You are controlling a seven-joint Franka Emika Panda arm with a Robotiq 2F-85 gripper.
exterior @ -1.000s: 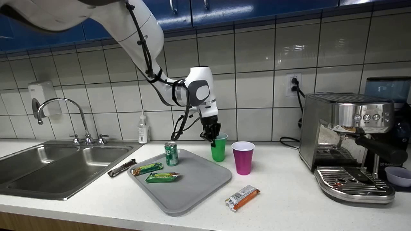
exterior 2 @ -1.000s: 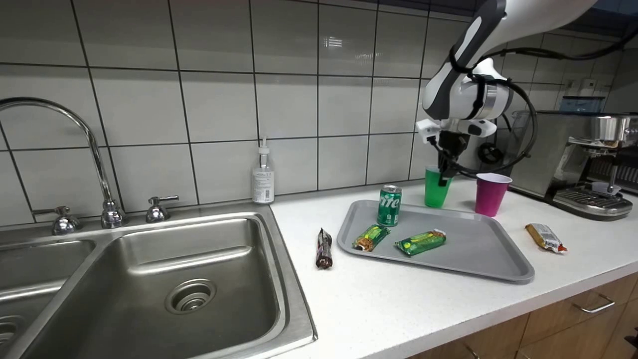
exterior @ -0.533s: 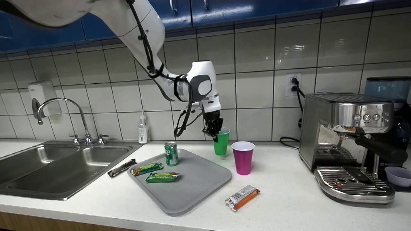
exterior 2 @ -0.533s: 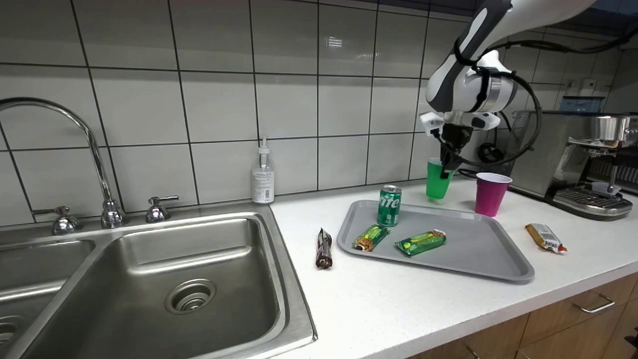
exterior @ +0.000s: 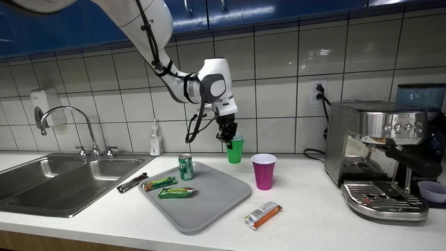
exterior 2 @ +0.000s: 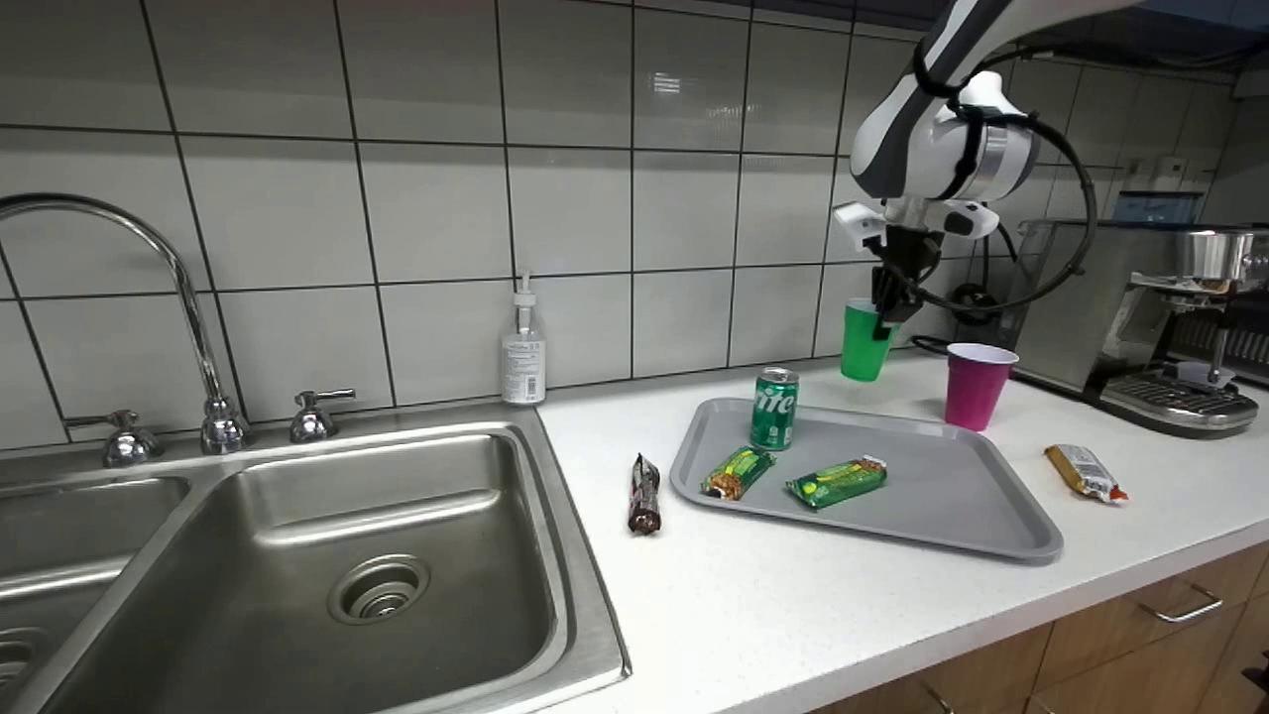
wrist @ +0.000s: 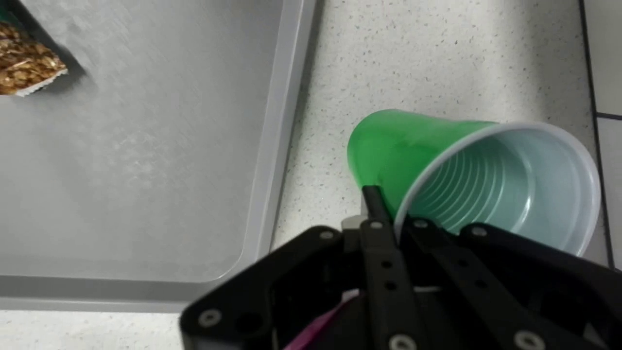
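My gripper (wrist: 396, 221) is shut on the rim and side wall of a green plastic cup (wrist: 403, 141). One finger (wrist: 373, 199) lies along the cup's outside; the other goes inside the mouth, its tip hidden. In both exterior views the green cup (exterior: 236, 150) hangs nearly upright, a little above the counter by the tiled wall, with the gripper (exterior 2: 884, 322) at its rim. A magenta cup (exterior: 263, 174) stands on the counter close by. Beside them lies a grey tray (exterior: 209, 209) bearing a green soda can (exterior: 185, 167) and two green-wrapped bars (exterior 2: 838, 483).
An orange-and-white bar (exterior: 263, 215) lies in front of the magenta cup. A dark-wrapped bar (exterior 2: 644, 496) sits between the tray and the steel sink (exterior 2: 595, 615). An espresso machine (exterior: 378, 116) stands at the far end; a soap bottle (exterior 2: 523, 357) is by the wall.
My gripper has risen with the green cup in its grip, lifting it off the counter and shifting it slightly toward the wall. Everything else has stayed put.
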